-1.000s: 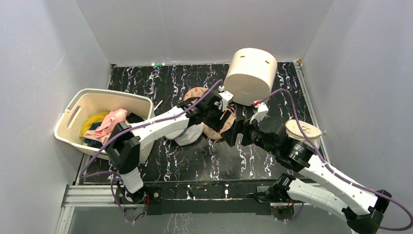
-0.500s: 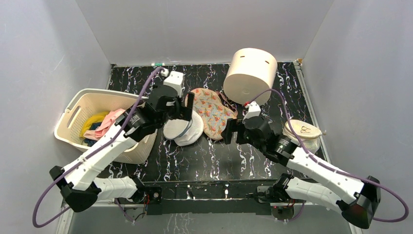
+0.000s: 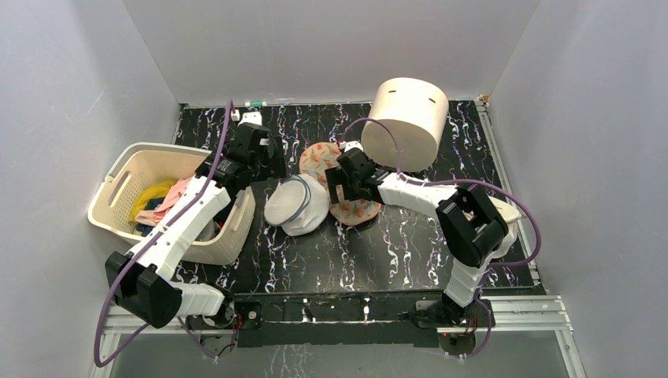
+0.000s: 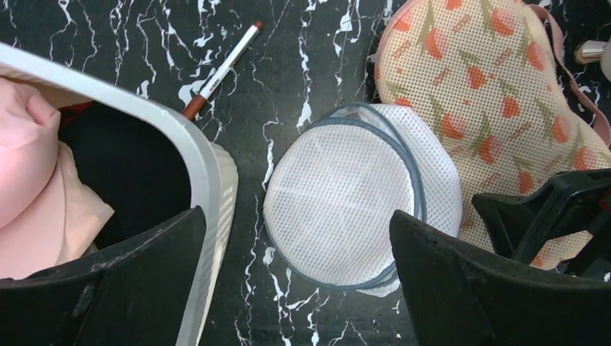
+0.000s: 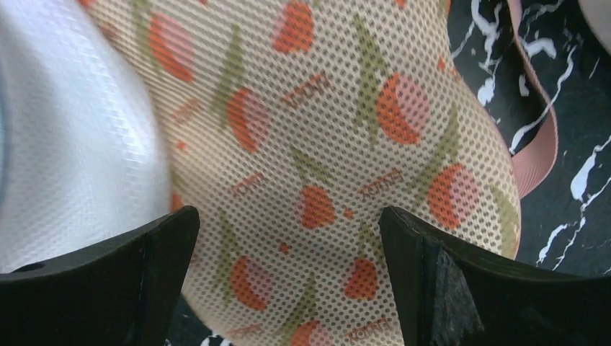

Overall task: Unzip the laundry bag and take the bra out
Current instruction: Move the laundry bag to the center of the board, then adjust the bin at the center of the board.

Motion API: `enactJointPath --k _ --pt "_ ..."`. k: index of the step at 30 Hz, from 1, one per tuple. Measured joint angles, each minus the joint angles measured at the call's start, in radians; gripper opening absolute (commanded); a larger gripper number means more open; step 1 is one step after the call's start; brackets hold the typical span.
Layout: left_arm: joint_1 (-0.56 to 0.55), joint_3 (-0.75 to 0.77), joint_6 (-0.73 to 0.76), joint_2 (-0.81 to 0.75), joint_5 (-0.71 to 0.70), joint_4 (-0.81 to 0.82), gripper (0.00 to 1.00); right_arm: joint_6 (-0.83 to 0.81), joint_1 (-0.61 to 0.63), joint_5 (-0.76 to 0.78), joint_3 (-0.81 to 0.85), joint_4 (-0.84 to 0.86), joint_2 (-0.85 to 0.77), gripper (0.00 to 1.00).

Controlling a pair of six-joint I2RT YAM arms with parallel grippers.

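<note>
The laundry bag (image 3: 318,157), a beige case with red-orange flowers, lies shut in mid-table; its print fills the right wrist view (image 5: 339,144), with a pink strap (image 5: 539,148) at its side. My right gripper (image 3: 344,179) (image 5: 288,223) hovers open just over it, nothing between the fingers. My left gripper (image 3: 256,155) (image 4: 297,238) is open above the gap between the basket and a round white mesh bag (image 4: 346,198). A black patch (image 4: 126,173) lies in the basket beside pink cloth; I cannot tell whether it is the bra.
A cream laundry basket (image 3: 126,169) with clothes stands at the left. The round white mesh bag (image 3: 298,205) touches the flowered case. A big cream cylinder (image 3: 406,118) sits at the back right. A pen (image 4: 220,70) lies near the basket.
The left arm swung from the flowered case back-left to the basket's edge and its jaws opened wide. The right gripper moved in over the flowered case.
</note>
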Motion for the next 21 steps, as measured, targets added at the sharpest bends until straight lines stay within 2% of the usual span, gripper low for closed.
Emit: enactJointPath --k 5,9,11,17,21 --pt "0.004 -0.01 0.014 0.005 0.058 0.042 0.98 0.023 -0.033 -0.018 -0.14 0.093 -0.022 0.98" --pt "0.003 -0.016 0.021 0.0 0.076 0.039 0.98 0.064 -0.04 -0.038 -0.304 0.152 -0.167 0.98" --pt "0.003 -0.016 0.024 -0.015 0.057 0.033 0.98 0.1 -0.04 -0.059 -0.403 0.167 -0.25 0.98" --pt "0.016 -0.072 0.023 -0.118 -0.071 0.014 0.98 0.17 -0.04 -0.119 -0.546 0.202 -0.4 0.98" --pt "0.046 -0.111 0.02 -0.116 -0.07 0.016 0.98 0.205 -0.04 -0.172 -0.607 0.198 -0.484 0.98"
